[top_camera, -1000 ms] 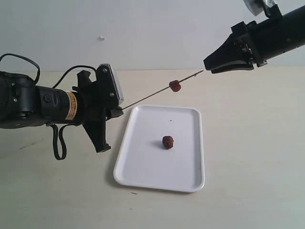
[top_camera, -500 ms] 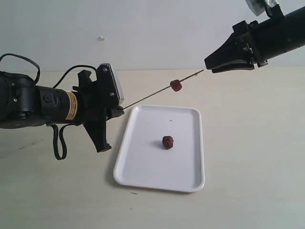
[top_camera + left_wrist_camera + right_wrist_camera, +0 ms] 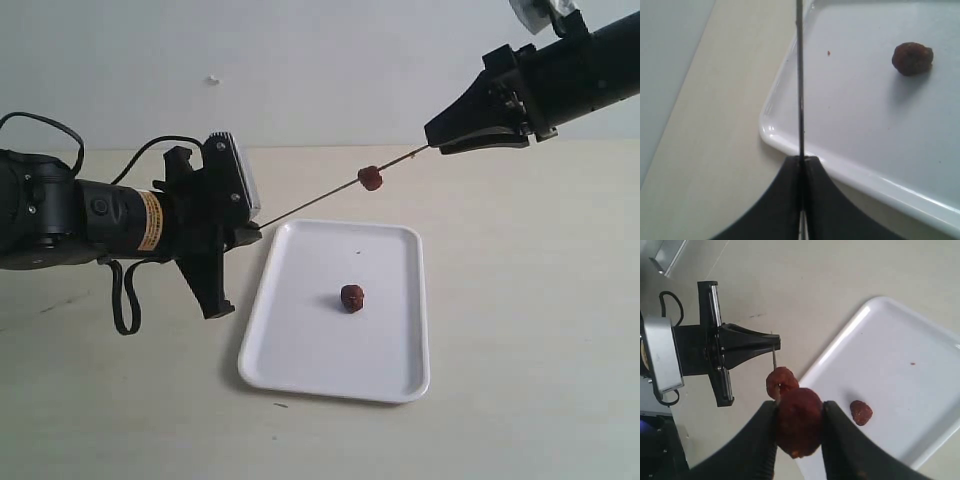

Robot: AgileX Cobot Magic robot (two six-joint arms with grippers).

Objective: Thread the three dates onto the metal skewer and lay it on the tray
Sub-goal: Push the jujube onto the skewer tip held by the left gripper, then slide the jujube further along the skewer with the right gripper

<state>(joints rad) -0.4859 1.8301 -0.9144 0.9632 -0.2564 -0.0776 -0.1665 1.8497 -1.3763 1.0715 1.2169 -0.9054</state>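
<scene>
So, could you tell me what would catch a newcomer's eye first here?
Probably the thin metal skewer slanting through the air by the white tray, clamped at one end by the left gripper, with one date threaded on it. At its other tip the right gripper pinches a second date, while a third date lies loose on the tray.

Setting: robotics laboratory test station. Evidence:
- plain pale beige desk (image 3: 520, 320) set against a bare white wall (image 3: 330, 70)
- black robot arm (image 3: 60, 210) at left, with a yellow printed label (image 3: 148, 221) and loose black cables (image 3: 114, 300)
- second black robot arm (image 3: 590, 70) at far right
- one flat white rectangular tray (image 3: 300, 350) on the desk
</scene>
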